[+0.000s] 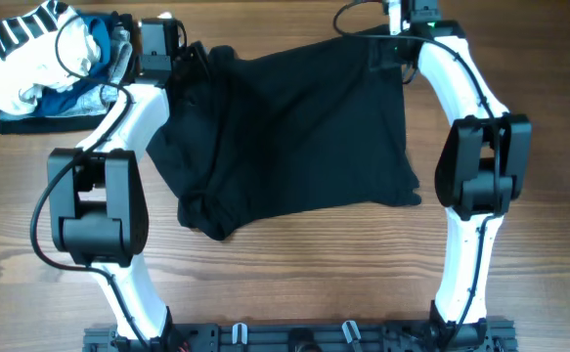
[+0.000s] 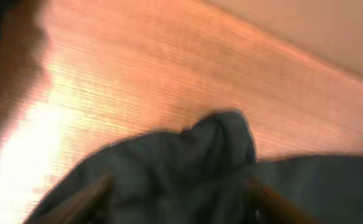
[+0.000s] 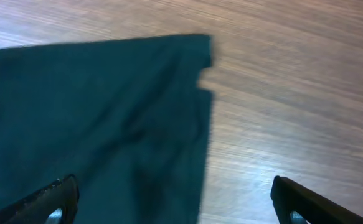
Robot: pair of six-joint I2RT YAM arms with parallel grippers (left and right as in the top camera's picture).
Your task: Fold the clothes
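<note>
— What lies at the left of the desk (image 1: 11,225)?
— At about 10 o'clock there is a pile of clothes (image 1: 40,59), with striped white-and-black, blue and grey pieces.
— And the left tool (image 2: 181,200)?
— It is at the 11 o'clock corner of the black garment (image 1: 294,137), just beside the pile. Dark cloth seems bunched between its fingers (image 2: 84,200). The wrist picture is blurred, so I cannot tell if it is clenched on the cloth.
— Where is the garment itself?
— It is spread over the middle of the desk and is crumpled at its 7 o'clock corner.
— The right tool (image 3: 175,202)?
— It is at the garment's 1 o'clock corner. It is released, with its fingers wide apart, one over the cloth and the other over bare wood.
</note>
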